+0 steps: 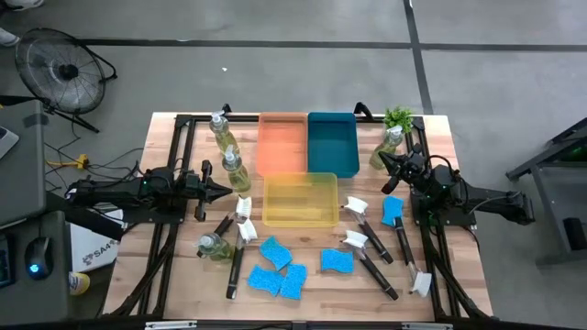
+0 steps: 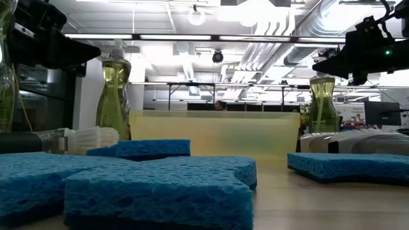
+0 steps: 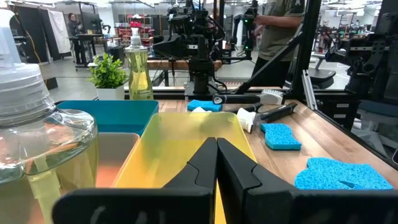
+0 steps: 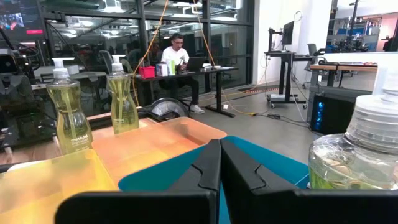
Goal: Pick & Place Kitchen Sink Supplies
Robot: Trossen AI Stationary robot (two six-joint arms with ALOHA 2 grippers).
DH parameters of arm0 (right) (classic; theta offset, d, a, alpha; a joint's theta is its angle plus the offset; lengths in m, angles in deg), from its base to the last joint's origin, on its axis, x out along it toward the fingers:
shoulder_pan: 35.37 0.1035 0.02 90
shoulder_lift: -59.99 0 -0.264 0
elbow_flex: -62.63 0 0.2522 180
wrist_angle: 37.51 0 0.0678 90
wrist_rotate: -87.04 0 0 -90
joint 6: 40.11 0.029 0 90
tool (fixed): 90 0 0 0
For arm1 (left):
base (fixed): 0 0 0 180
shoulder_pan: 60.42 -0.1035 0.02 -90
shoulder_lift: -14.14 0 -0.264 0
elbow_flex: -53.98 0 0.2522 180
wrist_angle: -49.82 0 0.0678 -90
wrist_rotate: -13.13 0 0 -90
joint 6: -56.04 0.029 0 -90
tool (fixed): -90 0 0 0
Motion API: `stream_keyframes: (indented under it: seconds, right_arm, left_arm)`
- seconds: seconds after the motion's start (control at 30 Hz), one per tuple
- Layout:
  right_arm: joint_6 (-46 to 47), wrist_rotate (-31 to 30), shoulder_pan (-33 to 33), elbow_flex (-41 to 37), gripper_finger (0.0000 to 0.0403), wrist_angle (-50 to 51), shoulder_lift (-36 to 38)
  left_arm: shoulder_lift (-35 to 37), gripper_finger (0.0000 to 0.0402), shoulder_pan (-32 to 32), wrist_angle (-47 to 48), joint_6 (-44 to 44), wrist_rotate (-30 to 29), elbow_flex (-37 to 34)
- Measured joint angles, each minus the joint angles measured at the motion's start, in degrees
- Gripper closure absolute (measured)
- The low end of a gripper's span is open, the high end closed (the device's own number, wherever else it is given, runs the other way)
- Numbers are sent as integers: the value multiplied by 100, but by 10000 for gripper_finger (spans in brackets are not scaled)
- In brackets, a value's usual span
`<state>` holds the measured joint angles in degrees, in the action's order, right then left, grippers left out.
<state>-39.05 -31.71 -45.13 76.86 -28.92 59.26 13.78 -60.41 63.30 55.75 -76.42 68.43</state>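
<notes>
Several supplies lay loose on the tabletop [image 1: 440, 266] around the yellow tray [image 1: 300, 199]: blue sponges [image 1: 275, 275], brushes [image 1: 371, 257] and soap bottles [image 1: 235, 170]. Both my left tool [image 1: 223, 191] and right tool [image 1: 387, 162] hung with fingers together, holding nothing. I judged the sponges light and squashy, best pinched across the middle; the bottles heavier, slick, better taken at the neck.

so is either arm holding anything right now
No. The left tool and right tool are both shut on nothing, hovering at the table's sides.
</notes>
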Motion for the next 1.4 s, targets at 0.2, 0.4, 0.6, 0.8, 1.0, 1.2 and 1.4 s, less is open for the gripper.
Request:
stream_keyframes:
  seconds: [0.2,0.4,0.6,0.8,1.0,1.2,1.4]
  right_arm:
    - [-1,2,-1,1,402,0,2]
    - [0,0,0,0,402,0,0]
    - [-1,2,-1,2,402,0,1]
    - [-2,1,-2,0,402,0,0]
    - [81,2,0,0,402,-2,0]
    - [908,76,-1,3,402,-74,-4]
    - [1204,111,-2,477,402,803,-300]
  left_arm:
    - [0,401,1,0,0,0,0]
    - [0,401,2,0,0,0,0]
    - [-1,401,1,0,0,0,0]
    - [-2,401,0,0,0,0,0]
    - [-1,401,1,0,0,0,0]
    - [-2,401,1,0,0,0,0]
    - [-1,401,0,0,0,0,0]
